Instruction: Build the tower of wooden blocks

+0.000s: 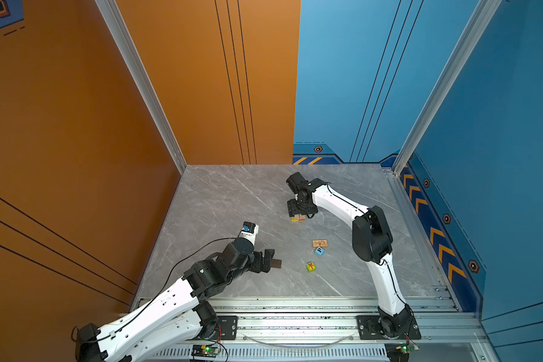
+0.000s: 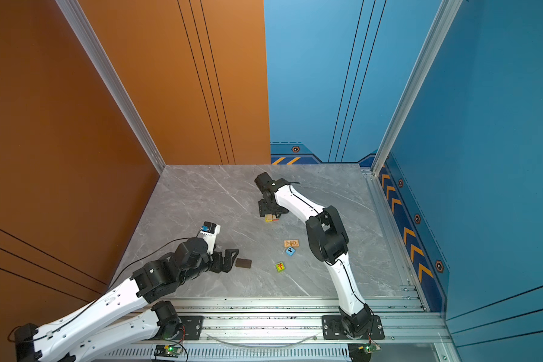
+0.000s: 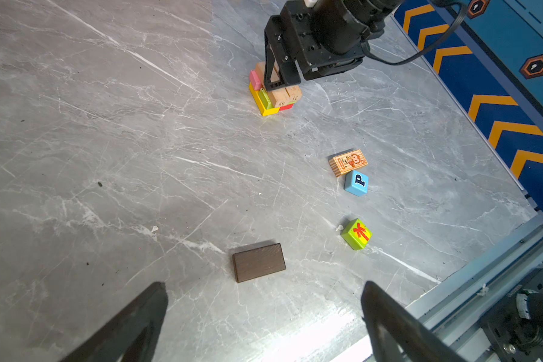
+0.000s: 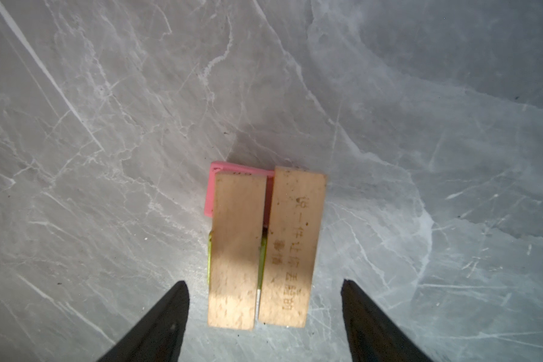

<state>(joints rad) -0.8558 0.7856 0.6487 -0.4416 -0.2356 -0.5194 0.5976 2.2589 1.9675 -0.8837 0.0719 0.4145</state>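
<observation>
The wood block tower (image 1: 298,218) (image 3: 275,97) is a low stack: yellow and red at the bottom, pink and lime above, two tan blocks (image 4: 235,250) side by side on top. My right gripper (image 4: 264,283) hangs over it, open, its fingers standing clear on either side of the tan pair. A dark brown block (image 3: 258,262) (image 2: 243,263) lies flat just ahead of my left gripper (image 3: 264,285), which is open and empty. A tan picture block (image 3: 347,162), a blue "P" cube (image 3: 356,182) and a green cube (image 3: 356,234) lie loose on the right.
The grey marble table (image 1: 220,200) is walled in orange on the left and blue on the right. Aluminium rails (image 1: 295,313) carrying both arm bases run along the front edge, and another rail (image 1: 411,225) runs down the right side.
</observation>
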